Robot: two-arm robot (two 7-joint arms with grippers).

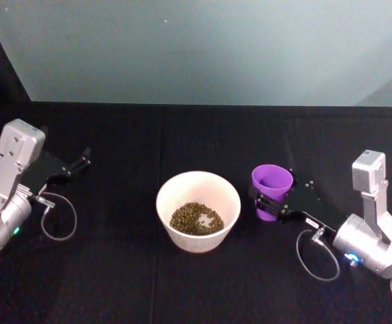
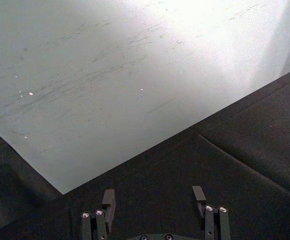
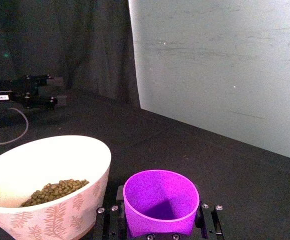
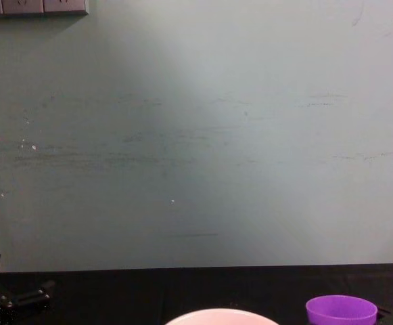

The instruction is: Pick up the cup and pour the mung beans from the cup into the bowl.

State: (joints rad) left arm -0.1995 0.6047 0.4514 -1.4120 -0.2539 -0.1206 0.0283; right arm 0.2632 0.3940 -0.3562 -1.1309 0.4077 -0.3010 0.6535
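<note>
The purple cup [image 1: 272, 183] stands upright just right of the bowl [image 1: 166, 196], its inside showing bare purple. My right gripper [image 1: 271, 204] is shut on the cup [image 3: 159, 200], one finger [image 3: 119, 196] pressed to each side of its lower wall. The pinkish-white bowl [image 3: 60, 217] holds a heap of mung beans [image 1: 196, 219], also seen in the right wrist view [image 3: 55, 191]. In the chest view the cup's rim [image 4: 341, 309] and the bowl's rim [image 4: 220, 317] peek up at the bottom edge. My left gripper [image 1: 82, 160] rests open at the far left, nothing between its fingers [image 2: 108, 199].
A black cloth [image 1: 196, 135] covers the table, and a pale wall [image 4: 196, 135] rises behind its far edge. Loose cables loop beside each arm [image 1: 59, 219] [image 1: 317, 256]. The left arm's gripper [image 3: 40, 92] shows beyond the bowl in the right wrist view.
</note>
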